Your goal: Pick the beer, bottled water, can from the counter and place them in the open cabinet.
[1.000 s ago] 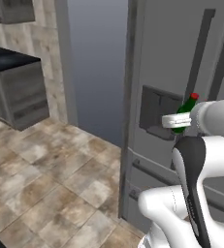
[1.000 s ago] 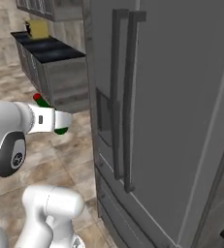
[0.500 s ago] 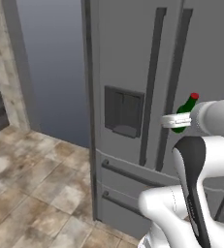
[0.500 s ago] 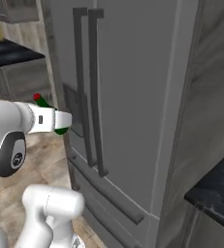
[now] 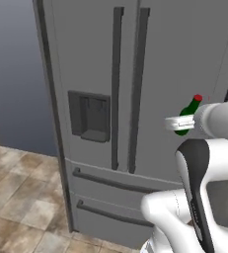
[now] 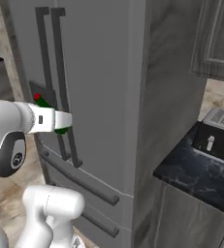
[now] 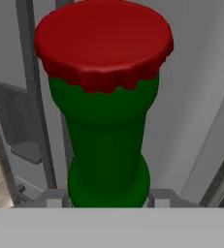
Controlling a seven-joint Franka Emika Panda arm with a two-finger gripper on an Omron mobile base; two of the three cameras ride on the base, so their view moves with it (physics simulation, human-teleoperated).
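The beer is a dark green bottle with a red cap, held in the air in front of a grey fridge. My gripper is shut on its lower body, and the neck tilts up beyond the fingers. From the right the beer pokes out behind my gripper. In the hand view the beer stands between the finger tips of my gripper. A stretch of the black counter lies at the right. The bottled water, the can and the open cabinet are out of view.
A tall grey fridge with long bar handles and a dispenser stands close ahead. A toaster sits on the counter under a grey wall cabinet whose door looks closed. Tiled floor lies at the lower left.
The whole picture has slid left as the base turned: the fridge now fills the front and the counter has come in at the right. The beer stays in my gripper.
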